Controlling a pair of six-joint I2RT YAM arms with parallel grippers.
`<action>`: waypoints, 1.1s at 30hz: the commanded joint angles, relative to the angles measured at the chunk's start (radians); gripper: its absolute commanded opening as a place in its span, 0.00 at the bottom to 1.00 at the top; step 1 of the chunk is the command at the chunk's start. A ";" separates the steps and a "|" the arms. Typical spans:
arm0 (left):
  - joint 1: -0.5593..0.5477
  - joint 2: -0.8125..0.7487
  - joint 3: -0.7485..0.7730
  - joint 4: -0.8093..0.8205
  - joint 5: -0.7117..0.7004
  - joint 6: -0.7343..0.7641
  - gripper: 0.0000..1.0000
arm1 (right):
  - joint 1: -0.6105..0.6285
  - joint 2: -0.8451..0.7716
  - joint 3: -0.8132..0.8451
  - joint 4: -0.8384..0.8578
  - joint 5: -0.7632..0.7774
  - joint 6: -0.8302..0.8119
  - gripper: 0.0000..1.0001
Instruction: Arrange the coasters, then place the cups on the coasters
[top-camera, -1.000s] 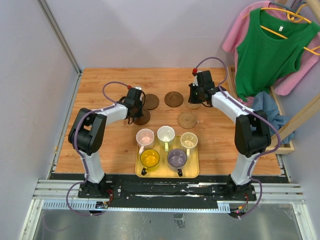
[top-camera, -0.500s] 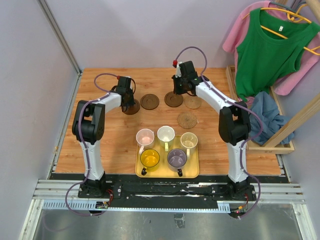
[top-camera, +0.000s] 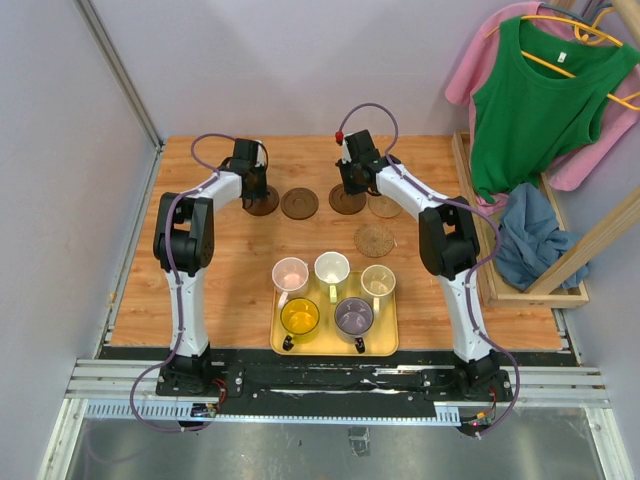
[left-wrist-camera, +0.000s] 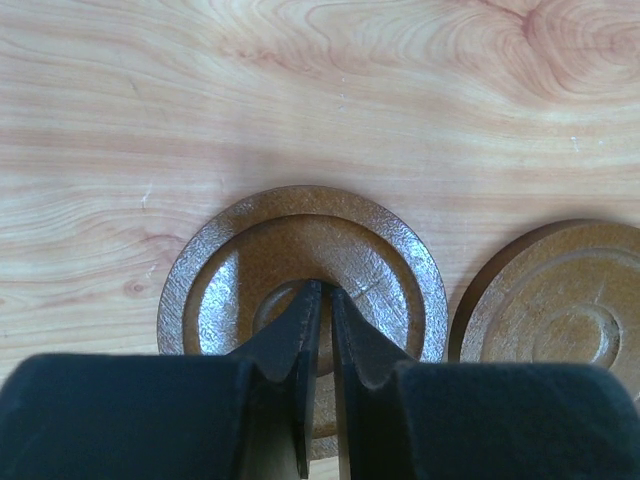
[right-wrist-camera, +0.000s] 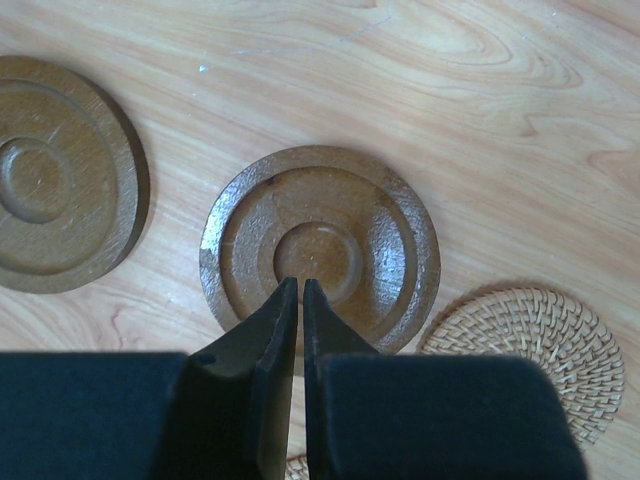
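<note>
Three dark brown coasters lie in a row at the far side: left (top-camera: 266, 207), middle (top-camera: 298, 204), right (top-camera: 350, 205). Two tan woven coasters (top-camera: 385, 207) (top-camera: 375, 240) lie to the right. My left gripper (top-camera: 256, 194) (left-wrist-camera: 327, 291) is shut, its tips resting on the centre of the left coaster (left-wrist-camera: 390, 270). My right gripper (top-camera: 347, 189) (right-wrist-camera: 301, 283) is shut too, tips on the right dark coaster (right-wrist-camera: 320, 215). The cups stand on the yellow tray (top-camera: 326, 342): pink (top-camera: 290, 272), pale green-white (top-camera: 332, 267), cream (top-camera: 378, 280), yellow (top-camera: 299, 316), purple-grey (top-camera: 353, 316).
A wooden rack (top-camera: 520, 290) with a blue cloth (top-camera: 528, 235) stands at the right table edge, with green and pink garments (top-camera: 535, 100) hanging above it. Grey walls close the left and far sides.
</note>
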 joint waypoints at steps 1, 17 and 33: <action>-0.003 0.007 -0.021 -0.079 0.069 0.020 0.14 | -0.026 0.014 0.045 -0.008 0.038 -0.003 0.08; -0.160 0.065 -0.012 -0.140 0.049 -0.009 0.11 | -0.075 0.032 -0.023 -0.003 -0.120 0.022 0.10; -0.166 0.127 0.082 -0.124 0.044 -0.032 0.16 | -0.130 0.022 -0.118 -0.073 -0.068 0.033 0.10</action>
